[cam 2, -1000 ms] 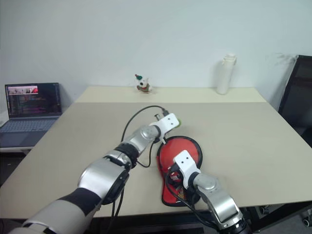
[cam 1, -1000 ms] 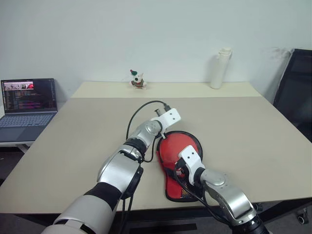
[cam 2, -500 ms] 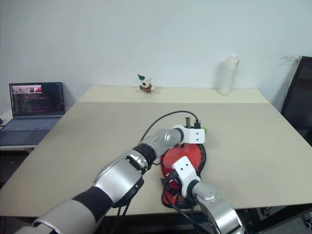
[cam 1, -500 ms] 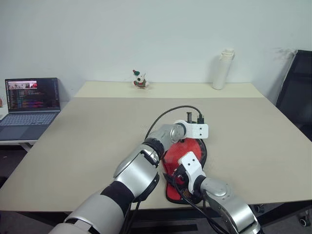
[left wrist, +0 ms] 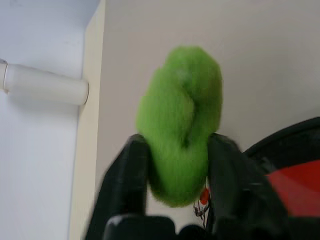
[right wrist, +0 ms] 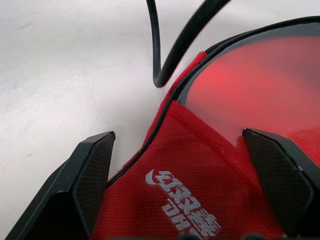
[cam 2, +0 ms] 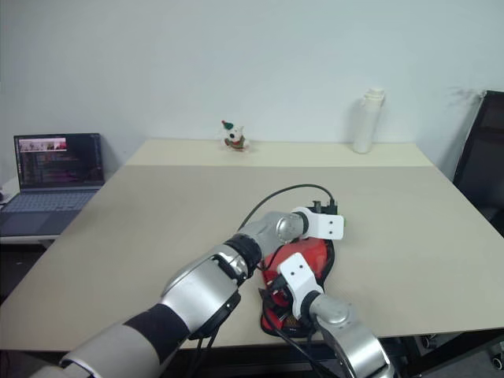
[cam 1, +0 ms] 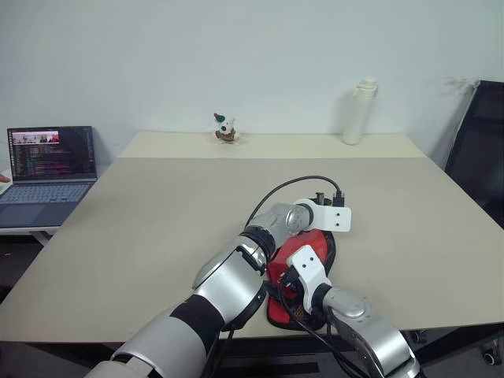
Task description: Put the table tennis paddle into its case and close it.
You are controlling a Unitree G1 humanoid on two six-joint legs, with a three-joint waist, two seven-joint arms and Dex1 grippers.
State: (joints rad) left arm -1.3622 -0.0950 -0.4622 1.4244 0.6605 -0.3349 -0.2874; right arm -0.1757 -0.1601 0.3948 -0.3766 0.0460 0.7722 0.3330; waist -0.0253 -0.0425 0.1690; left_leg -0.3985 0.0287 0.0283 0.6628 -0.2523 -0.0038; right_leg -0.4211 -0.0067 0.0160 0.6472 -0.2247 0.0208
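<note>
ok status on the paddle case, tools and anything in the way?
Left tool pinching the green ring pull. Right tool open, straddling the case neck. Paddle inside. Black cable draped near the case edge.

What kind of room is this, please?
Probably an office or lab: a plain beige table against a white wall, an open laptop on a side desk, and a black office chair.

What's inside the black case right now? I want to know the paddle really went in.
Inside the case a red paddle face shows through the see-through side. Red printed fabric and the right gripper cover the handle end, so the handle cannot be seen.
</note>
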